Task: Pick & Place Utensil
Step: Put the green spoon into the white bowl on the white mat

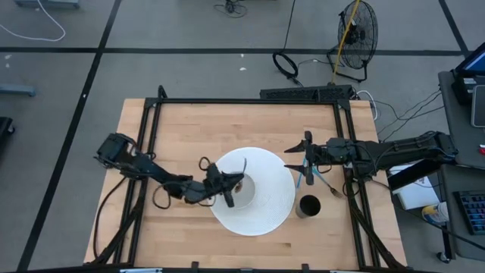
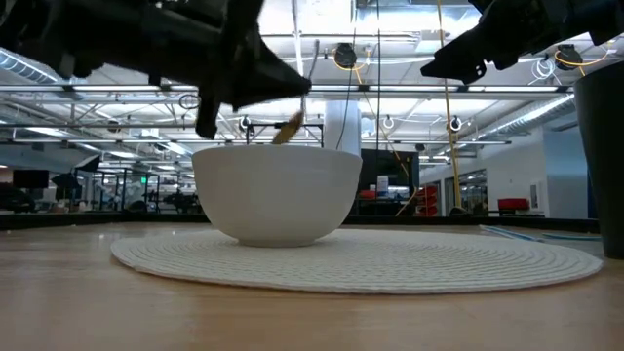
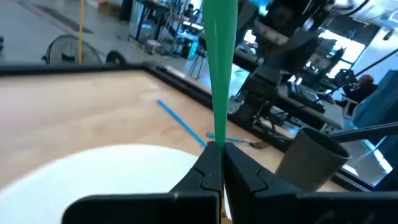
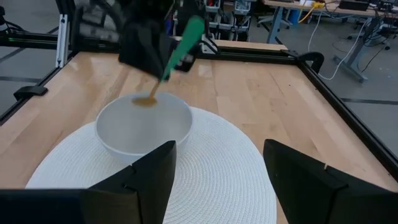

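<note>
Over the bowl (image 4: 143, 127), left gripper (image 4: 163, 59) grips the green-handled utensil (image 4: 181, 45).

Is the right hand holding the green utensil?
No, the left hand grips the green utensil over the bowl; the right hand is open.

1. A round black floor fan (image 1: 356, 30) stands on the grey floor beyond the table's far edge.
2. A black power strip (image 1: 307, 92) lies along the far edge of the light wooden table (image 1: 197, 121).
3. A looped black cable (image 1: 286, 64) rests on the floor just beside the fan.
</note>
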Available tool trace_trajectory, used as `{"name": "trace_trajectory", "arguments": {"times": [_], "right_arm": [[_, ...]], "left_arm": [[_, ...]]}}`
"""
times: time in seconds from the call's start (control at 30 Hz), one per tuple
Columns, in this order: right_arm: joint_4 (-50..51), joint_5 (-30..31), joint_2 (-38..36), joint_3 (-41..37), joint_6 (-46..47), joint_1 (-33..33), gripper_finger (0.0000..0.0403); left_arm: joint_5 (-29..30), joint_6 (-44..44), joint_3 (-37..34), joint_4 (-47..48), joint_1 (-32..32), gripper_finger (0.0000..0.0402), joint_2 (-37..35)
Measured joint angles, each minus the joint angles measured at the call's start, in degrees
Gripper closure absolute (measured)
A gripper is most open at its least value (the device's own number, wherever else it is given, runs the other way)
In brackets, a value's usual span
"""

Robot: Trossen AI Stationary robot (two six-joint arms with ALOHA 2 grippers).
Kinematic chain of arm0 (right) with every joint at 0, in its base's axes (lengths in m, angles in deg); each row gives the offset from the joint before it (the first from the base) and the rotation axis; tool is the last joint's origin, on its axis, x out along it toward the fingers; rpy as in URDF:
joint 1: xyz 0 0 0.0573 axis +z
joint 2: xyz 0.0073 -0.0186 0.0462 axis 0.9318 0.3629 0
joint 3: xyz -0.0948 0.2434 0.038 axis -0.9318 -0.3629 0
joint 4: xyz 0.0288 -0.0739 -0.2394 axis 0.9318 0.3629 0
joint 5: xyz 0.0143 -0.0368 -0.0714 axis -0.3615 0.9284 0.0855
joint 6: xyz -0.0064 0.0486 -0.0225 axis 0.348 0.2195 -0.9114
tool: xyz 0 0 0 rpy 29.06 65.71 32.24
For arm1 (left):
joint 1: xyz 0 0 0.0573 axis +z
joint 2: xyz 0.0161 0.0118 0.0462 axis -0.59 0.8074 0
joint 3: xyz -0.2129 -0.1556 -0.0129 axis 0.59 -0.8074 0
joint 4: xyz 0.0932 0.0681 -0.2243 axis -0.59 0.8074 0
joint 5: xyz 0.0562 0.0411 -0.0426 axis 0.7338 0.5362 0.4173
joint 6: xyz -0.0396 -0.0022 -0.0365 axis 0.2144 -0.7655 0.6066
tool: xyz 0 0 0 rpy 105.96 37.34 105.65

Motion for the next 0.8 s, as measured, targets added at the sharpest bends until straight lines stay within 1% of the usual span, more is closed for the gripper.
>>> {"name": "trace_trajectory", "arguments": {"times": [0.1, 0.27, 0.57, 0.8], "right_arm": [[0.08, -0.02, -0.01, 0.00, 0.42, 0.00, 0.0165], [0.32, -0.07, 0.01, 0.00, 0.42, 0.00, 0.0165], [0.33, -0.03, 0.01, 0.00, 0.09, 0.00, 0.0165], [0.33, -0.02, 0.01, 0.00, -0.15, 0.00, 0.0165]], "left_arm": [[2.09, 3.06, 0.19, 0.14, 0.04, 0.0401, 1.86], [3.48, 6.95, 0.34, 0.78, 0.04, 0.0400, 2.19], [8.07, 15.88, 0.34, 7.23, -0.27, 0.0400, 2.19], [8.10, 21.59, 0.34, 10.72, -0.26, 0.0396, 2.19]]}}
